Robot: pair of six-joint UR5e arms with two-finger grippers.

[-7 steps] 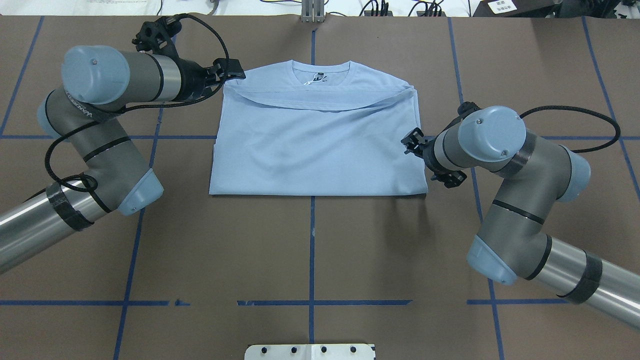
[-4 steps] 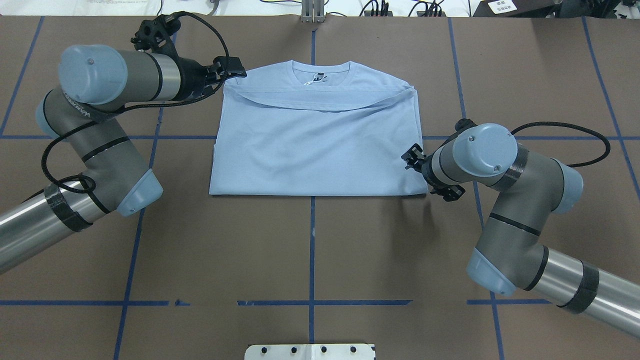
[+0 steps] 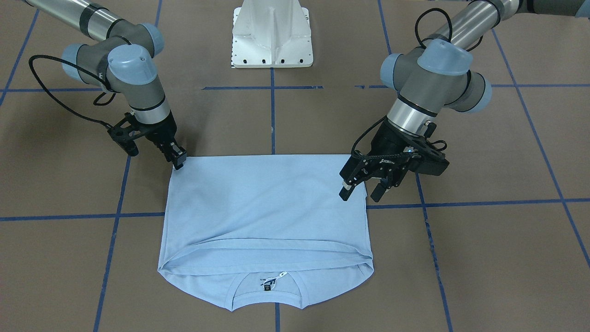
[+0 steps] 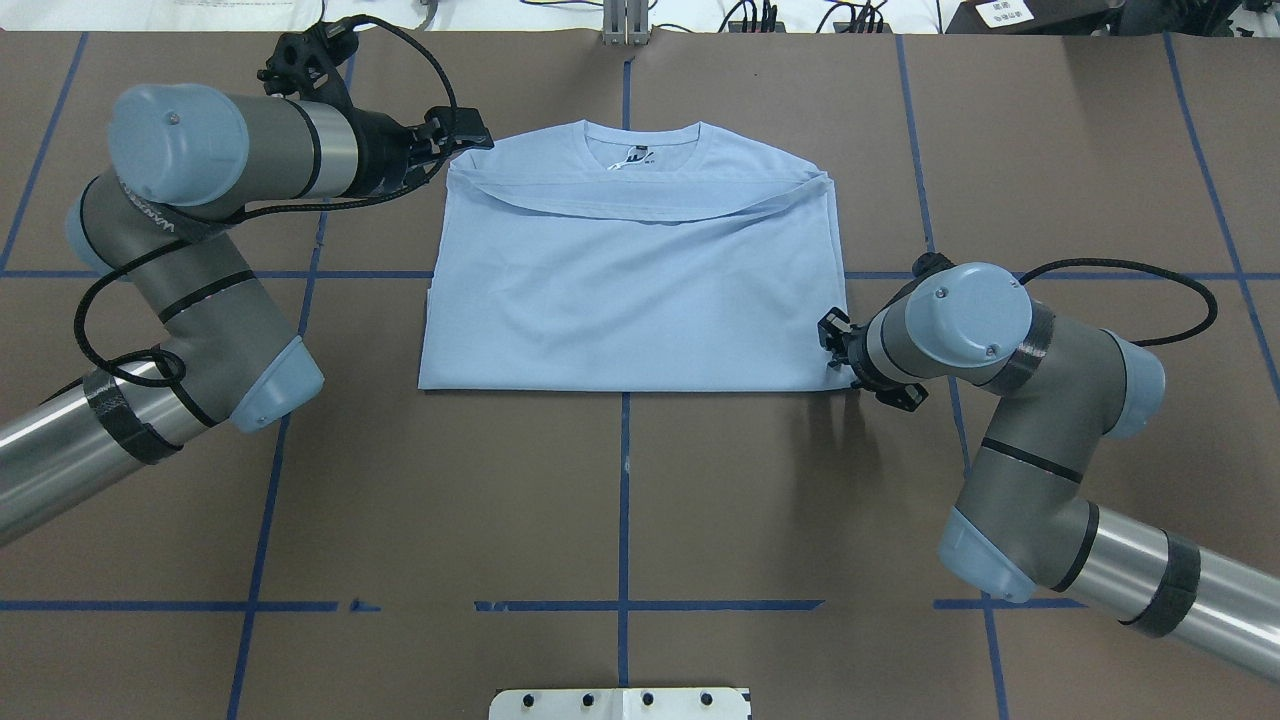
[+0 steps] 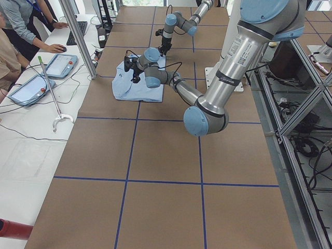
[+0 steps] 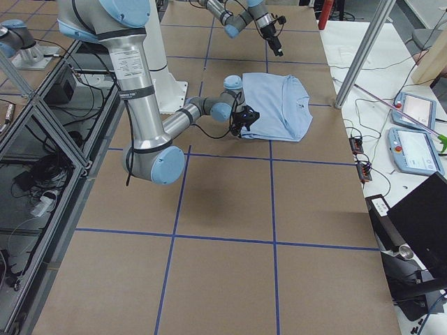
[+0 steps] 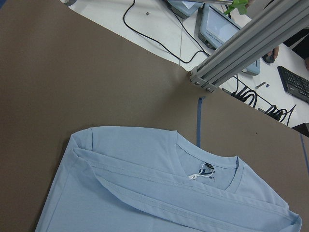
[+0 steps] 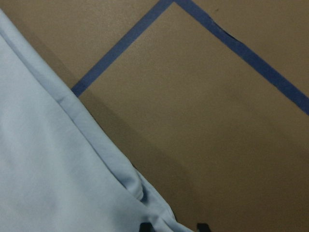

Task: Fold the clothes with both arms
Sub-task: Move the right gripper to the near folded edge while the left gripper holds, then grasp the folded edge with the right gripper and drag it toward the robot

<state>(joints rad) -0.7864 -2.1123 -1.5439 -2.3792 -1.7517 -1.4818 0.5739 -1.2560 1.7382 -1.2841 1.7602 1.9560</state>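
1 T-shirt (image 3: pixel 267 203) corner at right claw (image 3: pixel 179 163)

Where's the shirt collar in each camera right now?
Front-facing: collar at the T-shirt's bottom edge, centre.
Overhead: top centre.
Exterior left: its left edge, tiny.
Exterior right: its right edge.
Left wrist: lower centre-right.
Right wrist: not in view.
Landmark: blue tape line meeting the collar.

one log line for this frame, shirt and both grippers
T-shirt: flat, hem folded up near collar | left gripper: open, above far left shoulder corner | right gripper: closing, at near right fold corner
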